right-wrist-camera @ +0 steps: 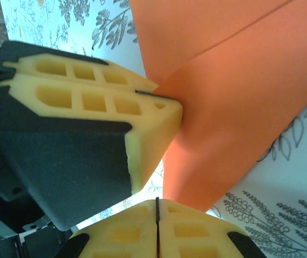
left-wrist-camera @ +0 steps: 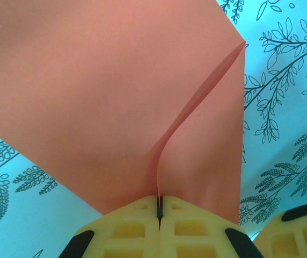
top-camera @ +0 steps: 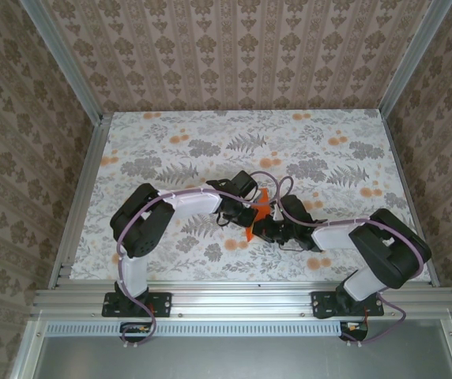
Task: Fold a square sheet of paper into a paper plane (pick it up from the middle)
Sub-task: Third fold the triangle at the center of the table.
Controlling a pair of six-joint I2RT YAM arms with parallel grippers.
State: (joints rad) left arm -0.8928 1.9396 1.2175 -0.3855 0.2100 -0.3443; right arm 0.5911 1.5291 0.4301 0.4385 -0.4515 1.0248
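Top, left-wrist and right-wrist views of two arms meeting over the near middle of the worktop (top-camera: 171, 158). We see the left fingers (top-camera: 246, 208) (left-wrist-camera: 126, 220) pressed together with the orange sheet of paper (top-camera: 258, 207) (left-wrist-camera: 100, 107) (right-wrist-camera: 239, 118) clamped in the seam between them. From that seam a loose, curved edge of a folded layer rises to the sheet's right corner. The right fingers (top-camera: 268, 230) (right-wrist-camera: 124, 223) are likewise together, and in the right-wrist view the paper's lower tip runs down to their tips. There the left fingers (right-wrist-camera: 143, 134) enter from the left and pinch the sheet near the end of a single straight crease. One right finger also appears at the lower right corner of the left-wrist view (left-wrist-camera: 298, 234). The sheet stands up between the two sets of fingers. We cannot tell whether any part of it touches the surface below. The worktop carries a pale print of grey ferns and small orange blotches. Patterned wallpaper walls (top-camera: 234, 55) close it in on three sides, and aluminium rails (top-camera: 242, 296) frame its near edge and corners. The left arm (top-camera: 186, 201) and right arm (top-camera: 368, 237) both bend inward near the front rail. The widest stretch of printed surface lies beyond the fingers toward the back wall, with narrower strips beside each elbow.
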